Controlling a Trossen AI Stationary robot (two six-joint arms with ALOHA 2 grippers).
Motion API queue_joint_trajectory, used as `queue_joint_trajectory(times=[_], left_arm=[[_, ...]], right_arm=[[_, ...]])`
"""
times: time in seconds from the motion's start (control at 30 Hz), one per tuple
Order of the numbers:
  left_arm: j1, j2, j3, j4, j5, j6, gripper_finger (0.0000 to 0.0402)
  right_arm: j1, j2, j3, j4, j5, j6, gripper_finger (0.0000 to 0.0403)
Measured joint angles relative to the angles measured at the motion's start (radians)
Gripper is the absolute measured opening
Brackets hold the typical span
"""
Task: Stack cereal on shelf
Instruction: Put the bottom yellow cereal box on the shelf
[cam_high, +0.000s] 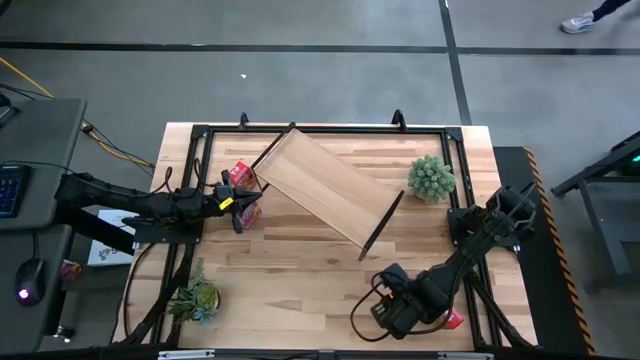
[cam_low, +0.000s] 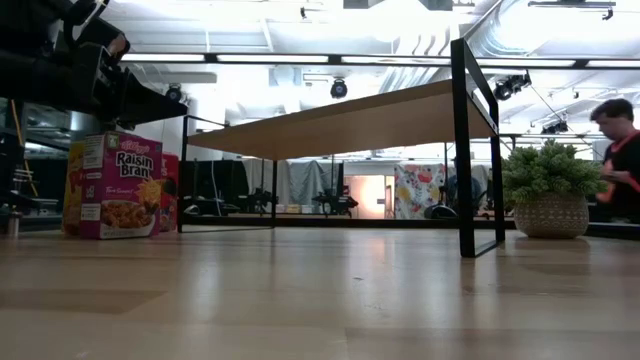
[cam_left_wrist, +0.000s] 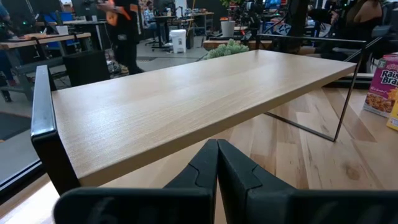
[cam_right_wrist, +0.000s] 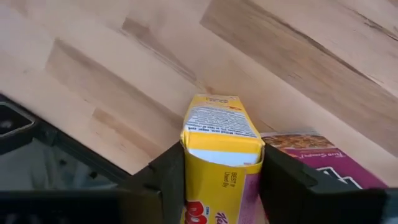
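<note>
High view lays out the counter (cam_high: 330, 290) with the shelf (cam_high: 325, 187) sitting skewed across its far half, one dark end frame toward the left arm, the other toward the middle. A round potted plant (cam_high: 431, 177) stands just beside the shelf's right end, and a second plant (cam_high: 194, 299) sits at the near left corner.

The main risk, as I judge it, lies at the near edge. The right end effector (cam_right_wrist: 222, 186) straddles a yellow cereal box (cam_right_wrist: 221, 140) with a finger on each side, seemingly touching it, though I cannot tell whether it is truly pinched. A pink box (cam_right_wrist: 317, 162) lies touching the yellow one, so a lift could drag it along or push it off the counter's edge. A loose hold could also let the yellow box twist out.

The left end effector (cam_left_wrist: 217, 168), fingers pressed together and holding nothing, points at the shelf; nudging it would shift the target.

Both wrist views show the yellow box; from above the arm hides it. Only the low view reads the Raisin Bran box (cam_low: 118, 186) standing upright by the shelf's left end, with a person at the far right.
</note>
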Motion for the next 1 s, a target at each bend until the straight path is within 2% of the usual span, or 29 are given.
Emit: queue_joint_trajectory(times=[0.1, 0.23, 0.43, 0.57, 0.67, 0.73, 1.0], left_arm=[[0.000, 0.000, 0.000, 0.000, 0.000, 0.000, 0.0001], [0.000, 0.000, 0.000, 0.000, 0.000, 0.000, 0.0001], [0.000, 0.000, 0.000, 0.000, 0.000, 0.000, 0.0001], [0.000, 0.000, 0.000, 0.000, 0.000, 0.000, 0.0001], [0.000, 0.000, 0.000, 0.000, 0.000, 0.000, 0.0001], [0.000, 0.000, 0.000, 0.000, 0.000, 0.000, 0.0001], [0.000, 0.000, 0.000, 0.000, 0.000, 0.000, 0.0001]], right_arm=[[-0.011, -0.015, 0.000, 0.055, 0.001, -0.066, 0.0147], [-0.045, -0.063, 0.000, 0.251, 0.065, -0.238, 0.0147], [-0.133, -0.155, 0.000, 0.614, 0.171, -0.632, 0.0147], [-0.214, -0.222, 0.005, 0.684, 0.218, -0.872, 0.0147], [-0.276, -0.252, 0.057, 0.568, 0.252, -0.982, 0.0147], [-0.320, -0.258, 0.129, 0.431, 0.274, -1.022, 0.0147], [-0.461, -0.187, 0.534, -0.202, 0.355, -1.083, 0.0147]])
